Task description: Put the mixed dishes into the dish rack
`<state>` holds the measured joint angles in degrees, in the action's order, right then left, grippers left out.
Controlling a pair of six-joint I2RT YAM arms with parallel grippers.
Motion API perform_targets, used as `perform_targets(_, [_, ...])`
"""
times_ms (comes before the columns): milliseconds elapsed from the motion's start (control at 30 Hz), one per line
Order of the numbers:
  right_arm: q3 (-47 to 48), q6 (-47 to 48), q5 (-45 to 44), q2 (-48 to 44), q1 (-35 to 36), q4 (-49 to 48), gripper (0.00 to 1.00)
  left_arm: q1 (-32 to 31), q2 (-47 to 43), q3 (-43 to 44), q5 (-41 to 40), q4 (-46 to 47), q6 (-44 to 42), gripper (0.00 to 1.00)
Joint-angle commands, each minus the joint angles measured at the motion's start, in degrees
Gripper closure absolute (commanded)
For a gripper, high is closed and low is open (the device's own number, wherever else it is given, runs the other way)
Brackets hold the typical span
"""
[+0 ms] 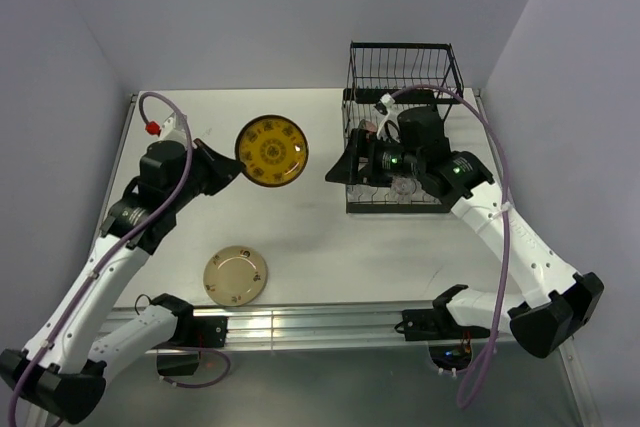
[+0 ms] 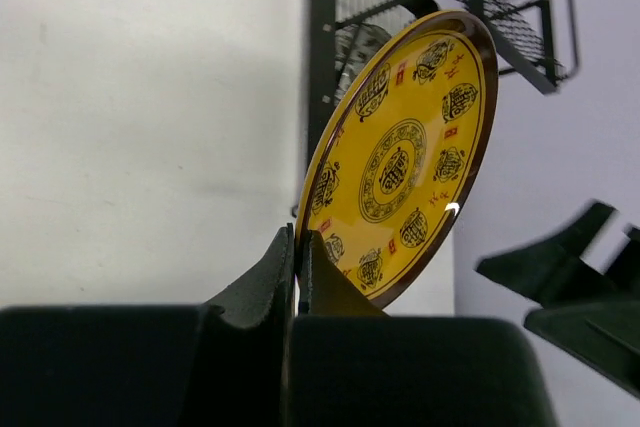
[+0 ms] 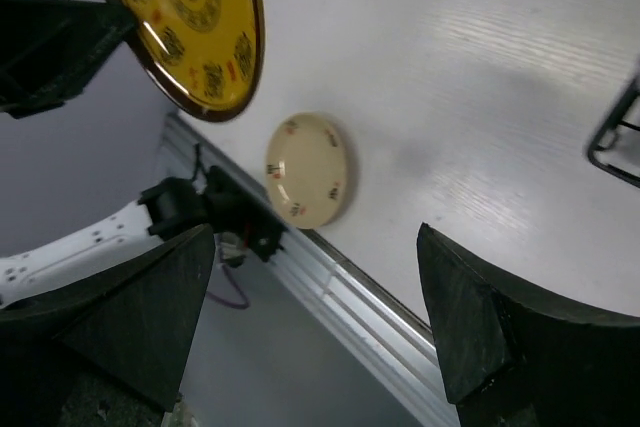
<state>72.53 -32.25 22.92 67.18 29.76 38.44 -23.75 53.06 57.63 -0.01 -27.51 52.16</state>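
Note:
The yellow patterned plate (image 1: pixel 272 151) hangs above the table's middle, held nearly flat, with my left gripper (image 1: pixel 236 167) shut on its left rim. In the left wrist view both fingers (image 2: pixel 272 272) pinch the lower rim of the plate (image 2: pixel 405 162). The tan speckled plate (image 1: pixel 236 276) lies flat near the front edge. The black wire dish rack (image 1: pixel 403 72) stands at the back right. My right gripper (image 1: pixel 335 169) hovers by the rack's left side, open and empty, pointing toward the yellow plate (image 3: pixel 190 17). My right arm hides part of the rack.
A clear glass (image 1: pixel 404 187) shows in the rack's low section under my right arm. An aluminium rail (image 1: pixel 320 322) runs along the near edge of the table. Walls close in the back and both sides. The tan plate (image 3: pixel 308 169) lies just inside that rail.

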Motion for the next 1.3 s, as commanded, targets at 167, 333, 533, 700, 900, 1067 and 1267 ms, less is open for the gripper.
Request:
perform_targets(167, [0.6,-6.9,15.7,-2.3,0.4,-17.1,0.12,0.0,-5.9,3.0,13.0,1.4,3.3,1.00])
perform_targets(333, [1.5,-9.0,17.7,-1.5,0.5,-20.6,0.21,0.0,-7.4,4.1,15.8,2.0,5.0,1.00])
perform_targets(533, [4.6,-8.9,17.8,1.7,2.1,-20.9,0.33,0.0,-8.1,4.3,18.5,3.2,6.1,1.00])
perform_targets(700, [8.2,-8.3,17.3,5.5,3.6,-20.2,0.54,-0.1,-8.1,3.4,20.1,4.5,6.7,1.00])
perform_targets(900, [13.3,-4.4,8.0,7.3,4.8,-13.8,1.00,-0.1,-7.2,3.5,19.7,3.4,6.5,0.69])
perform_targets(1067, [16.8,1.5,-10.6,4.2,5.2,-8.0,1.00,0.0,-8.1,4.8,12.6,-0.2,5.9,0.01])
perform_targets(1267, [20.7,8.1,-30.9,1.4,5.1,-4.0,1.00,-0.1,-7.4,6.7,8.5,-2.1,3.7,0.01])
